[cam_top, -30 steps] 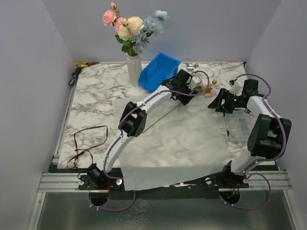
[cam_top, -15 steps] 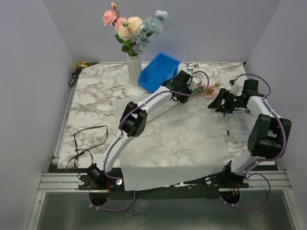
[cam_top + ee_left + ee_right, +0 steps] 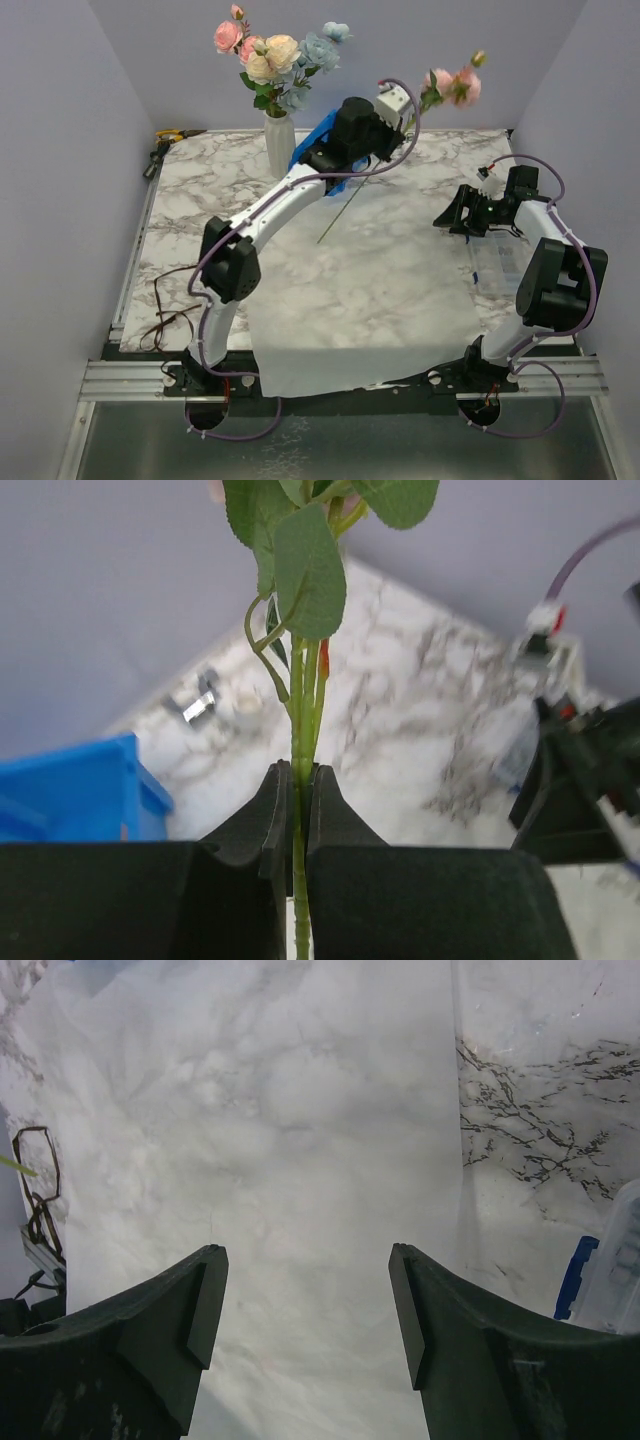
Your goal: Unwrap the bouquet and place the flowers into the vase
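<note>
Left gripper (image 3: 297, 780): clenched on thin green stem (image 3: 303, 695) of pink artificial flower (image 3: 452, 85), newly lifted off marble desk (image 3: 200, 200). Right gripper (image 3: 306, 1305): spread open, unmoved.

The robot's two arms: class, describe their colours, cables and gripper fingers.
The left arm and right arm have white links, bulky black joints and thin purple cables looping alongside. The left gripper and right gripper each have two matte black fingers.

Flower (image 3: 308, 575): blooms cut off at top edge (left wrist view); stem runs between left fingers (image 3: 245, 825) to bottom edge. Blue bin (image 3: 70, 790): cropped at left edge.
</note>
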`<state>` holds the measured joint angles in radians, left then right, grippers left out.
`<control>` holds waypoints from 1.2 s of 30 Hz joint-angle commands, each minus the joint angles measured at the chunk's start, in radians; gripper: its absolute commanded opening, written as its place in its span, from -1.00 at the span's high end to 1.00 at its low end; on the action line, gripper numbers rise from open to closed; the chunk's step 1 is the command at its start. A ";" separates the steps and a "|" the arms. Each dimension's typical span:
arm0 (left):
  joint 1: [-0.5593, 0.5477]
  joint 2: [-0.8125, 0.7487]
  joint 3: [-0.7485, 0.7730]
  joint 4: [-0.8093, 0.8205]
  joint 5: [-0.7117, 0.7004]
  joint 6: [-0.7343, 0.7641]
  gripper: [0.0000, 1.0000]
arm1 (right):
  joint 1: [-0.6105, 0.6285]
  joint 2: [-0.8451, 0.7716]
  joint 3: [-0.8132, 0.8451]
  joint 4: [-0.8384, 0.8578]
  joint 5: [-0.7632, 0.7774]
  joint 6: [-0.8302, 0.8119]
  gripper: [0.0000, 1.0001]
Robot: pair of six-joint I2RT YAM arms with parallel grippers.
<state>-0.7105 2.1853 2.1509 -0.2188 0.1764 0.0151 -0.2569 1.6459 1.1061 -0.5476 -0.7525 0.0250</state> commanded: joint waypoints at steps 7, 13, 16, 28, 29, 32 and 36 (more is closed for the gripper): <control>0.057 -0.409 -0.453 0.926 -0.118 0.063 1.00 | -0.004 -0.015 0.028 -0.015 -0.012 -0.010 -0.50; 0.095 -0.423 -0.563 1.324 -0.309 0.187 1.00 | -0.005 0.007 0.041 -0.018 -0.022 -0.001 -0.50; 0.159 -0.421 -0.550 1.338 -0.330 0.152 1.00 | -0.004 0.019 0.054 -0.023 -0.024 0.005 -0.50; 0.293 -0.460 -0.597 1.419 -0.213 0.201 1.00 | -0.005 0.031 0.066 -0.034 -0.014 0.008 -0.50; 0.303 -0.460 -0.594 1.423 -0.205 0.205 1.00 | -0.004 0.033 0.067 -0.032 -0.015 0.010 -0.50; 0.318 -0.454 -0.593 1.449 -0.180 0.226 1.00 | -0.004 0.037 0.069 -0.032 -0.015 0.015 -0.50; 0.323 -0.448 -0.586 1.468 -0.177 0.237 1.00 | -0.006 0.042 0.080 -0.034 -0.010 0.014 -0.50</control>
<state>-0.3969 1.7657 1.5562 1.1778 -0.0418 0.2279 -0.2569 1.6691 1.1557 -0.5701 -0.7547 0.0334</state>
